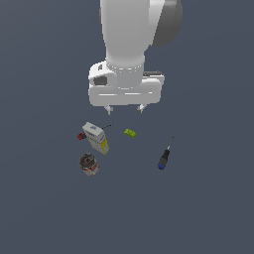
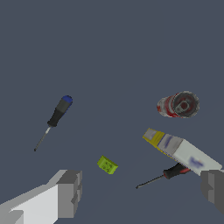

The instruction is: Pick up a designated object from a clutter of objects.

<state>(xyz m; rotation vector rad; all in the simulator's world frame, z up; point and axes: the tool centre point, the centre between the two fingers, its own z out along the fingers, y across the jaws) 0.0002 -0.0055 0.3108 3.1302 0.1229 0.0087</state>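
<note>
Pincer point(image 1: 125, 108) hovers released, high above the dark desk point(image 1: 208, 208). Tall white-grey and yellow carton point(image 1: 95, 138) stands between red-handled screwdriver point(image 2: 177, 171) and brownish round can point(image 1: 89, 164). Suggest centring over it, straddling its narrow faces before descending.

Carton point(image 1: 96, 138): below gripper point(image 1: 125, 108), toward exterior view's left, over one screwdriver point(image 1: 81, 135). Can point(image 1: 89, 164): beside carton. Block point(image 1: 130, 132): beneath gripper. Other screwdriver point(image 1: 164, 157): well apart, right.
</note>
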